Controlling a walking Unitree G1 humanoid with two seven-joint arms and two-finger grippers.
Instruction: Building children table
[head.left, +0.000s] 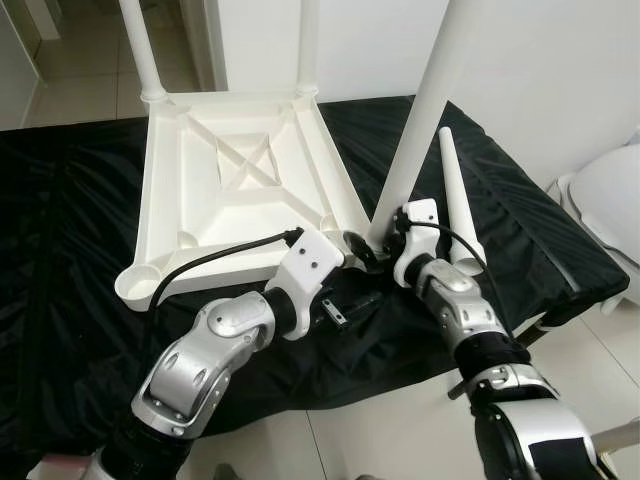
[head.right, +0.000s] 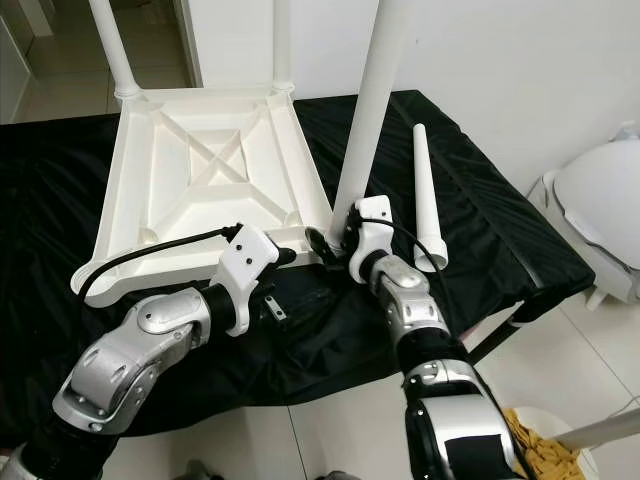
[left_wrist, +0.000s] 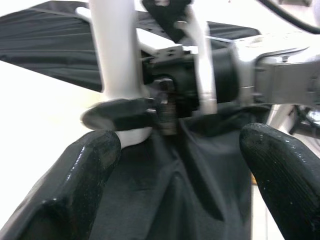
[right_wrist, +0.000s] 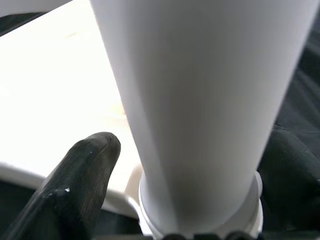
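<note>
There, right gripper (head.left: 372, 243) open around leg (head.left: 425, 110) at tabletop (head.left: 200, 190) corner — left gripper (left_wrist: 180, 165) wide open beside.

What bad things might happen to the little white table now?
1. The right gripper is open around a leg near its base while it leans at the table top's corner; it may go in crooked or tip over.
2. The loose leg lies on the black cloth near the edge, right beside the right arm; a bump might roll it off.
3. The left gripper is open just beside that corner, so the two grippers might knock together.
</note>
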